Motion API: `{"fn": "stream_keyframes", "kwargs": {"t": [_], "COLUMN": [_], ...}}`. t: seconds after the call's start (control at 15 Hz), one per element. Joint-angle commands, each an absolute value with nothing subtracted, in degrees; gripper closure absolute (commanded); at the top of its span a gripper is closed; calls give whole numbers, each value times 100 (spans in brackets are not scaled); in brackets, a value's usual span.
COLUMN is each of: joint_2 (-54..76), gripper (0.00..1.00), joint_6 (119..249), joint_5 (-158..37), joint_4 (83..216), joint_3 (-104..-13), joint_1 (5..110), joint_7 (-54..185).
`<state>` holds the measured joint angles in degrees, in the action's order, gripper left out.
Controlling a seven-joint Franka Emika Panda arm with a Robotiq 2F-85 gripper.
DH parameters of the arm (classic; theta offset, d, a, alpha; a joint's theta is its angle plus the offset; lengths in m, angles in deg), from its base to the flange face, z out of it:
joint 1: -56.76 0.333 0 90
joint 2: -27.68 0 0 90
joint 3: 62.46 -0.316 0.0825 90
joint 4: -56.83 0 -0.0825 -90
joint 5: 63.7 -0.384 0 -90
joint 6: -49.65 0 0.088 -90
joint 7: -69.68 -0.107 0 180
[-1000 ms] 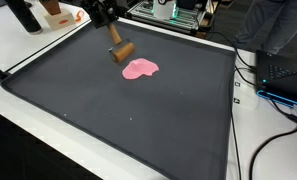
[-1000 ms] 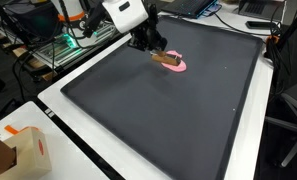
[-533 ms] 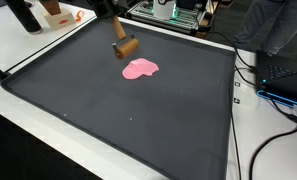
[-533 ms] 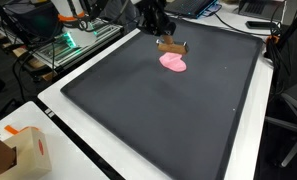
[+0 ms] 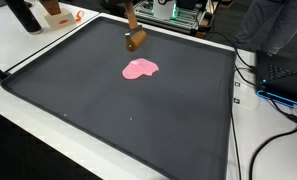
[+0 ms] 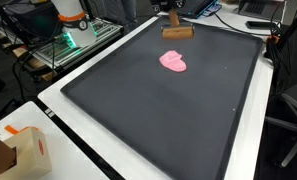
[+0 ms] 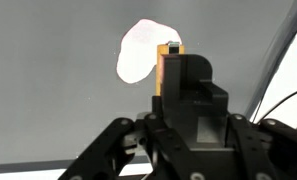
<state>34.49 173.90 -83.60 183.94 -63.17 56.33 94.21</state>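
Observation:
My gripper (image 5: 132, 22) is shut on a brown wooden roller (image 5: 136, 40) and holds it in the air over the far edge of the black mat (image 5: 108, 110). The gripper (image 6: 172, 12) is mostly cut off at the top of both exterior views, with the roller (image 6: 177, 31) hanging below it. A flat pink blob (image 5: 140, 69) lies on the mat, apart from the roller; it also shows in an exterior view (image 6: 174, 61). In the wrist view the roller (image 7: 169, 68) stands between the fingers (image 7: 180, 88), with the blob (image 7: 141, 50) pale and far below.
The mat lies on a white table (image 5: 28, 145). Cables and a dark device (image 5: 283, 80) lie beside the mat. An orange object (image 5: 60, 13) and a dark bottle (image 5: 25, 15) stand at a far corner. A cardboard box (image 6: 18, 150) and lit electronics (image 6: 68, 42) flank the mat.
The gripper has risen with the roller, moving away from the pink blob toward the mat's far edge. The blob has stayed put.

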Motion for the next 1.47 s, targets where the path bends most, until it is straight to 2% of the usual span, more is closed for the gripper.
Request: {"fn": "stream_keyframes", "kwargs": {"t": [0.0,0.07,0.6,0.67,1.07,1.4], "joint_2": [3912,3607,3747,3751,3585,2970], "gripper": [77,52,52,77,77,77], "joint_6": [17797,17579,17669,17669,17556,17169], "joint_5": [-7402,-7805,-7508,-7299,-6141,-4731], "joint_4": [18767,18491,18608,18579,18236,17607], "joint_3": [-6607,-6414,-6529,-6611,-7148,-7700], "joint_1": [5927,5905,6015,6019,6261,6520], "joint_7": [8789,9039,8839,8636,7190,5591]}}
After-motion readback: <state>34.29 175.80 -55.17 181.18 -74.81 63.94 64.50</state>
